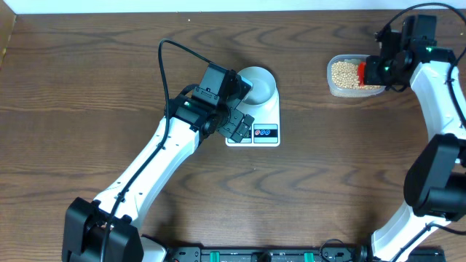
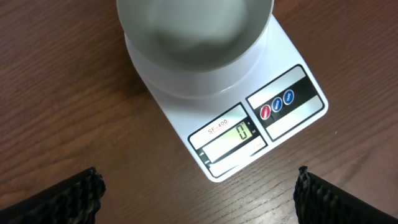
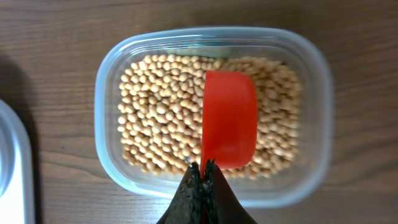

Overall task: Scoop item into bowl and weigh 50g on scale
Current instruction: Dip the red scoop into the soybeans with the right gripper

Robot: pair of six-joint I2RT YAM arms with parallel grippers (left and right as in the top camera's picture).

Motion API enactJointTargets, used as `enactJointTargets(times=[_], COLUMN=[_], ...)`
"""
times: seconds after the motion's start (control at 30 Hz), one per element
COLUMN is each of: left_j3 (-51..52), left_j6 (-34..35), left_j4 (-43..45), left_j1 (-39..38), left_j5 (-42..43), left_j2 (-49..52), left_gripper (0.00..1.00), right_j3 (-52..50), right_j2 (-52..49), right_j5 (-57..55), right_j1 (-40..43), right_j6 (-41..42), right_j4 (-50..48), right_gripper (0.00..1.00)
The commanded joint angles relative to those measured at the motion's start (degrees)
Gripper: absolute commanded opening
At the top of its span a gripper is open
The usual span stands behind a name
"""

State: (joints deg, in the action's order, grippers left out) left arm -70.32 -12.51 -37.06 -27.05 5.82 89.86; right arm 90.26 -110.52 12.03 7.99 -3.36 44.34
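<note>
The pale bowl (image 1: pixel 261 82) (image 2: pixel 199 37) stands empty on the white scale (image 1: pixel 268 116) (image 2: pixel 297 121), whose display (image 2: pixel 230 135) reads 0. My left gripper (image 1: pixel 245 106) (image 2: pixel 199 202) hovers open over the scale's front left edge, with nothing between its fingers (image 2: pixel 65 199). At the far right the tan beans (image 1: pixel 342 73) (image 3: pixel 155 118) fill a clear tub (image 1: pixel 333 86) (image 3: pixel 311 68). Over that tub my right gripper (image 1: pixel 370 70) (image 3: pixel 203 171) is shut on the handle of a red scoop (image 1: pixel 362 70) (image 3: pixel 229 118). The scoop's cup lies over the beans, and no beans show on it.
A black cable (image 1: pixel 164 65) loops from the left arm over the brown wooden table (image 1: pixel 87 109). The right arm (image 1: pixel 437 102) runs down the right edge. A rail with black fittings (image 1: pixel 255 255) lines the table's front edge.
</note>
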Motion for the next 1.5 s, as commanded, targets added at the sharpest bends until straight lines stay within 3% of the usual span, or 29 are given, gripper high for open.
enactJointTargets(times=[0.0, 0.63, 1.47], left_j3=[-0.2, -0.2, -0.2], left_j6=[-0.9, -0.9, -0.9], left_j4=[0.0, 0.0, 0.0], left_j1=[0.1, 0.1, 0.1], left_j5=[-0.5, -0.5, -0.5], left_j2=[-0.9, -0.9, -0.9], left_gripper=[1.00, 1.00, 1.00], right_j3=[0.8, 0.6, -1.6], right_j2=[-2.9, -7.7, -12.5], right_j5=[7.7, 32.9, 44.7], right_j1=[0.8, 9.3, 12.2], right_j6=[2.7, 5.1, 5.2], right_j4=[0.0, 0.2, -1.9], right_gripper=[0.01, 0.01, 0.01])
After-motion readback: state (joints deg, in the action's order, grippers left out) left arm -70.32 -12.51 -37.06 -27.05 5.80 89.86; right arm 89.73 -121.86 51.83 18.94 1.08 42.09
